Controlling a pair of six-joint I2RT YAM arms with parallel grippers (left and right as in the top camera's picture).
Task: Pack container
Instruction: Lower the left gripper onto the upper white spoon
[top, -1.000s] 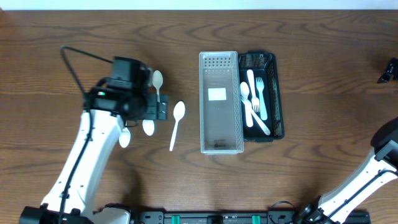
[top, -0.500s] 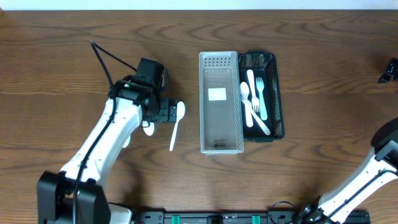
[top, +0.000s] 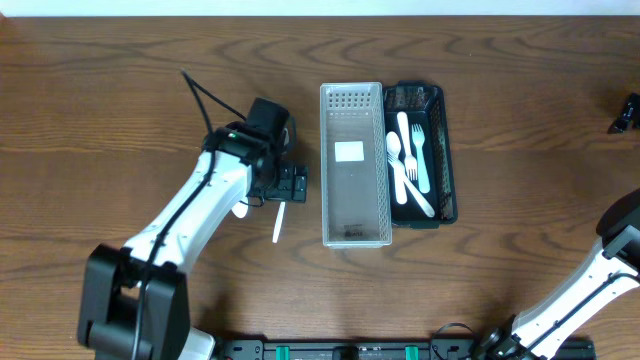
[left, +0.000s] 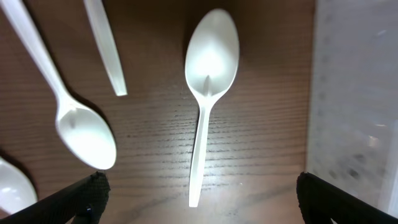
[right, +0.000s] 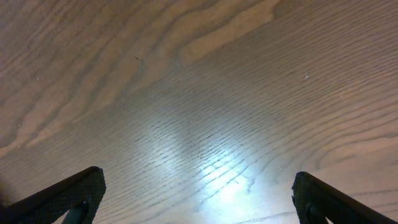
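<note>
One spoon (left: 211, 56) lies right under our left hand (left: 202, 194). The hand is spread wide and holds nothing, with a finger either side of the handle's tip. The spoon sits hollow up and the bowl points away from us.

We think the step here is the pick. We'd nudge forward a touch so the fingers close nearer the middle of the handle. Pinched at the very tip, it'll probably swing. Then we'd go straight down till the fingertips meet the desk (left: 261, 143), because thin flat plastic on wood likes to skate out of a shallow pinch. We'd close slow and lift level.

A bit further out there are two things to watch. The other spoons (left: 84, 134) lie off to one side, apart from ours but not far from that finger. On the other side the clear bin (top: 353, 200) is just beside the hand, so its wall could catch a finger.

The bin is empty except for a white label (top: 349, 151). Touching its far side is a black tray (top: 447, 150) with forks (top: 418, 150) and a spoon in it. We can't tell which one we're meant to pack.

Way off on the far side, our right hand (right: 199, 194) hangs wide and empty over bare desk.
</note>
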